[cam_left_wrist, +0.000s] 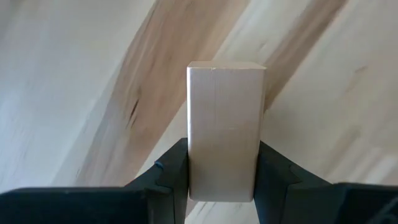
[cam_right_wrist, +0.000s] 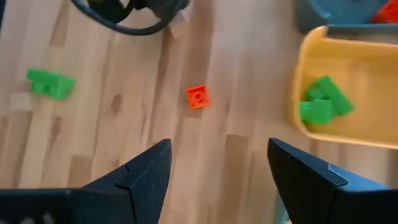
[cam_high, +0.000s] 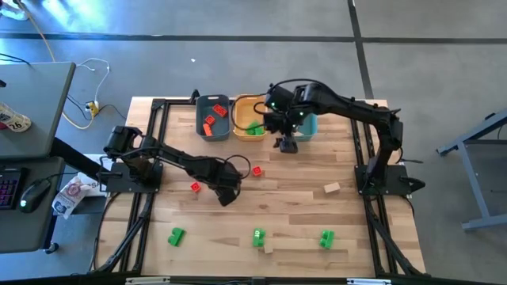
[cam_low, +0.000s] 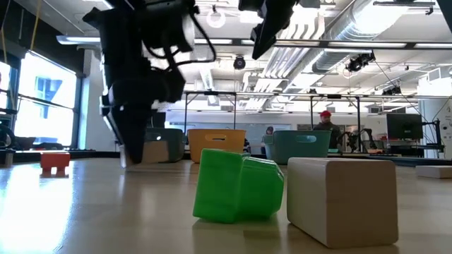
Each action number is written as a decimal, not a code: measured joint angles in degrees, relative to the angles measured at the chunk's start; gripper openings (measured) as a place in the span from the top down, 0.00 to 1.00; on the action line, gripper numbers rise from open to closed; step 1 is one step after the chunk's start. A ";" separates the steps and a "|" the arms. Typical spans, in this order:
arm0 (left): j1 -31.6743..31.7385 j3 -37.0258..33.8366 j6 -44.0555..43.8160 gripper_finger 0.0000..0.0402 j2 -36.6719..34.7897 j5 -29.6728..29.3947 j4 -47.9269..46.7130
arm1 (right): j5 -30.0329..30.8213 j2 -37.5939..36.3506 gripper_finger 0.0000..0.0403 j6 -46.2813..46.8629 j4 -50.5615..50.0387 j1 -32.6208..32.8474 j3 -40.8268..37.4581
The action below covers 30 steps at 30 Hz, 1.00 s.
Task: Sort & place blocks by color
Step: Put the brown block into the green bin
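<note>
High view: three bins sit side by side at the table's [cam_high: 333,229] twelve o'clock edge. Red blocks [cam_high: 212,120] lie in the blue-grey bin [cam_high: 200,127], green ones [cam_high: 254,128] in the yellow bin [cam_high: 242,107], and the teal bin [cam_high: 309,127] is mostly covered by the right arm. Loose on the wood: two red blocks at centre [cam_high: 257,171] and [cam_high: 196,187], a tan block [cam_high: 332,188] toward three o'clock, and three green blocks [cam_high: 176,235], [cam_high: 258,237], [cam_high: 326,237] along the six o'clock edge. The left gripper [cam_high: 227,194] is down at table centre; the right gripper [cam_high: 287,145] hangs just in front of the bins.

Low view: a green block [cam_low: 236,185] and a tan block [cam_low: 342,197] loom up close, just beside each other. A red block [cam_low: 55,161] sits at nine o'clock, and the left gripper [cam_low: 131,152] reaches down near the tabletop. Behind, an open workshop with ceiling ducts and a person [cam_low: 325,120] far back.

Left wrist view: the fingers [cam_left_wrist: 171,177] are clamped on a tan block [cam_left_wrist: 225,130], held just above pale wood.

Right wrist view: the jaws stand wide apart, holding nothing, over a red block [cam_right_wrist: 198,97], with a green block [cam_right_wrist: 50,83] well off and the yellow bin [cam_right_wrist: 305,68] holding green.
</note>
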 joint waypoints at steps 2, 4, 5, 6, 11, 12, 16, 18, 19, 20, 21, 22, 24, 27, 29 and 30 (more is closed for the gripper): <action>0.00 1.38 1.69 0.74 -0.04 -0.13 0.03 | 0.04 -0.04 0.37 0.29 0.18 1.42 -0.54; 0.02 2.82 3.23 0.74 -0.04 -0.37 0.00 | 0.46 -0.04 0.37 0.40 -0.17 2.81 -1.79; 0.02 3.64 4.22 0.74 -0.04 -0.43 0.01 | 0.89 -0.06 0.37 0.40 -0.31 3.52 -2.56; 0.02 4.38 5.29 0.74 -0.04 -0.46 0.05 | 1.25 -0.11 0.37 0.40 -0.44 4.19 -3.25; 0.02 6.40 8.94 0.74 -0.04 -0.46 2.07 | 2.35 -0.22 0.37 1.36 -0.71 7.16 -5.96; 0.02 6.46 9.51 0.74 -0.04 -0.54 3.03 | 2.35 -0.22 0.37 1.73 -0.68 7.71 -6.41; 0.04 6.50 11.37 0.74 -0.04 -0.65 7.27 | 2.41 -0.26 0.37 2.39 -0.88 9.95 -7.09; 0.04 6.50 12.05 0.74 -0.04 -0.70 9.40 | 2.41 -0.43 0.37 2.39 -0.66 11.05 -7.11; 0.04 6.50 12.35 0.74 -0.04 -0.90 10.52 | 2.41 -0.62 0.37 2.45 -0.17 11.54 -7.13; 0.02 6.50 12.39 0.74 -0.04 -1.35 11.63 | 2.41 -0.93 0.37 2.52 0.34 11.97 -7.13; 0.02 6.50 12.42 0.74 -0.04 -1.96 12.57 | 2.50 -1.32 0.37 2.52 0.70 12.37 -7.13; 0.02 6.52 12.81 0.74 -0.04 -2.53 13.41 | 2.66 -1.76 0.37 2.52 1.20 12.72 -7.13; 0.00 6.52 14.06 0.74 -0.04 -3.72 15.00 | 4.17 -2.53 0.37 2.62 2.68 13.31 -7.13; 0.02 6.52 15.76 0.74 -0.04 -5.01 17.67 | 5.76 -3.51 0.37 3.94 4.81 13.76 -7.13; 0.02 6.52 17.07 0.74 -0.04 -5.57 19.88 | 5.75 -3.90 0.37 5.13 5.77 13.81 -7.13; 0.02 6.52 17.79 0.74 -0.04 -5.89 21.22 | 5.78 -3.91 0.37 5.59 6.10 13.83 -7.11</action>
